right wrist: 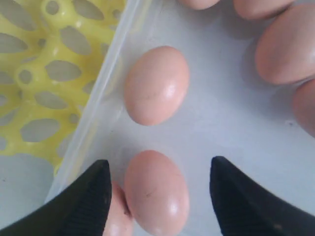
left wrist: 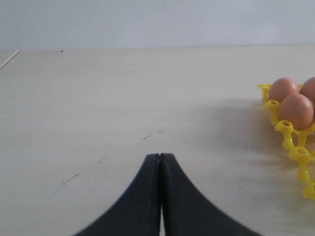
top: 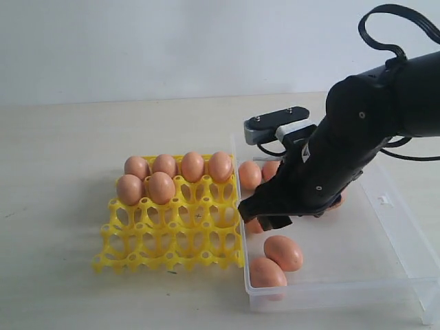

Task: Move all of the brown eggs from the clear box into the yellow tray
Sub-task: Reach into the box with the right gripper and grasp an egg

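Right gripper (right wrist: 160, 166), jaws spread, is lining up over a brown egg (right wrist: 156, 194) in clear box (right wrist: 106, 93); best centring, closing gently. Left gripper (left wrist: 160, 157): jaws pressed together.

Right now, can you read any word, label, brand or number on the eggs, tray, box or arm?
None readable: the brown eggs, the yellow tray, the clear box and the black right arm show no lettering. The clasp on the box rim is too small to tell.
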`<state>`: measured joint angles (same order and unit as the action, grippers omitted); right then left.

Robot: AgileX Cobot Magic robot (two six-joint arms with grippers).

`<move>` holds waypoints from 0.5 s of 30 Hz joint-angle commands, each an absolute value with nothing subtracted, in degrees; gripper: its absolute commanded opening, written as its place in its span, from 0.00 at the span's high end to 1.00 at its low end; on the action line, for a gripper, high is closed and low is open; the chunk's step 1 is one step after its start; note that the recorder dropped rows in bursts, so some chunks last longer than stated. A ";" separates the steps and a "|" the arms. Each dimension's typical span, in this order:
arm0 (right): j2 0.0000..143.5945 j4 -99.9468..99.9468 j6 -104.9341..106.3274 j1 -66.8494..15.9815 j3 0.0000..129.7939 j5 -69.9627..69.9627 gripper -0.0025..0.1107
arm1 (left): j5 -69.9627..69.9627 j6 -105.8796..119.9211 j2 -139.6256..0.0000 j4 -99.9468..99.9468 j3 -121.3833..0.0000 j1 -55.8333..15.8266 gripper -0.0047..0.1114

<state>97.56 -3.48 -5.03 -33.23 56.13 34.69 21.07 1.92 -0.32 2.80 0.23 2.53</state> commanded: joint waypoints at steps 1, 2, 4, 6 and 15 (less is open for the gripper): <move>99.65 -8.07 0.40 -33.33 55.81 33.46 0.47 | 20.27 1.61 0.00 3.11 0.00 2.24 0.96; 100.14 -8.07 0.40 -33.33 55.81 33.46 0.47 | 20.27 1.61 0.00 3.11 0.00 2.24 0.96; 101.49 -8.07 0.50 -33.33 55.81 33.46 0.47 | 20.27 1.61 0.00 3.11 0.00 2.24 0.96; 102.86 -7.85 1.21 -33.33 55.81 33.55 0.47 | 20.27 1.61 0.00 3.11 0.00 2.24 0.96; 107.00 -6.90 1.49 -33.33 55.81 33.30 0.64 | 20.27 1.61 0.00 3.11 0.00 2.24 0.96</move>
<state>106.77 -7.59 0.85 -33.23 56.00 33.92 21.07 1.92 -0.32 2.80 0.23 2.53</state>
